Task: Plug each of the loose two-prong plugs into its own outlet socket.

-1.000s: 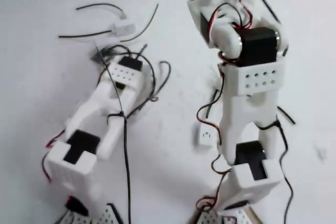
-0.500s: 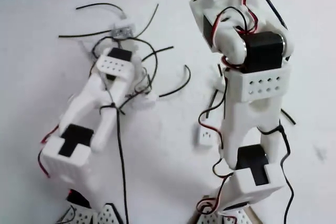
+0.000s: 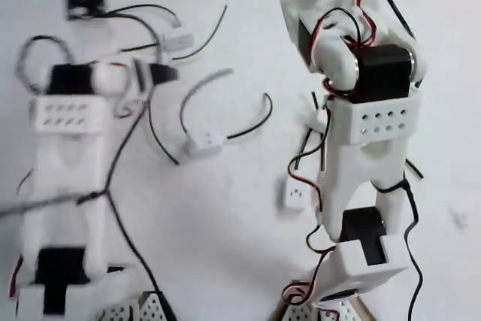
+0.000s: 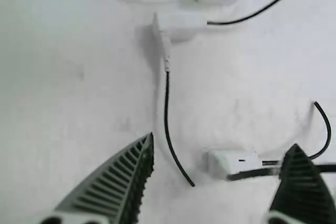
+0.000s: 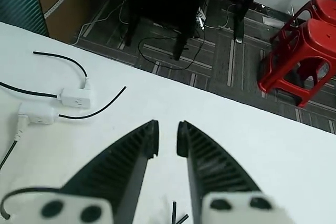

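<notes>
My left pincer is spread wide and grips nothing, and both fingers are cut off by the frame edge. Between them a white socket lies on the bench, touching neither finger. The dark finger covers part of its cord. In the high view the socket lies mid-bench with black cords curling off it. My left arm is a smear there, so the pincer's outline is lost.

Farther out, two white pieces lie just beside each other, each trailing a black cord. Whether they are plugs or sockets I cannot tell.

My right pincer is nearly closed, with only a narrow slit between the tips, and it holds nothing. It hangs over the bench near the far edge, with red stools on the floor beyond. The two white pieces lie well off to its side. In the high view my right arm covers its own pincer. A socket lies face up on the bench just beside that arm, one side hidden behind the arm and its wires.
</notes>
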{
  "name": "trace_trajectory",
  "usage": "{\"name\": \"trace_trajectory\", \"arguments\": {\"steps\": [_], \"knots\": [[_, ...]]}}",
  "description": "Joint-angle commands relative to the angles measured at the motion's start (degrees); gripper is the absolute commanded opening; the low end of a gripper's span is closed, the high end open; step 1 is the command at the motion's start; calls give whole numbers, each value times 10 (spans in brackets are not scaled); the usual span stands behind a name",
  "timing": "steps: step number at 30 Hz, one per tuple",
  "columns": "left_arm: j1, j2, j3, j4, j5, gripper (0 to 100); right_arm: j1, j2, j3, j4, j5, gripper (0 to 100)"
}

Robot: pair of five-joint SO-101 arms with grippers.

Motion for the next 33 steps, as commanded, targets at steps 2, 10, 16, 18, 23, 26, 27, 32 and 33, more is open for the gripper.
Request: {"name": "trace_trajectory", "arguments": {"steps": [2, 10, 16, 18, 23, 26, 27, 32, 33], "knots": [[-80, -95, -25, 23, -8, 370, -8, 36, -19, -15, -14, 115], [-153, -140, -10, 93, -9, 370, -74, 95, -51, 22, -16, 139], [-160, -140, 80, 82, -9, 370, -166, 113, -51, 67, -11, 204], [-160, -140, 108, 72, -8, 370, -181, 118, -51, 78, 1, 204], [-160, -141, 178, 24, -7, 370, -247, 138, -24, 154, 212, 204], [-159, -141, 214, -14, -5, 370, -261, 140, 27, 150, 269, 204], [-158, -141, 225, -26, -5, 370, -263, 143, 42, 150, 292, 204], [-160, -141, 269, -78, 23, 370, -263, 161, 82, 149, 362, 204], [-158, -141, 276, -87, 26, 370, -262, 169, 88, 149, 373, 204]]}}
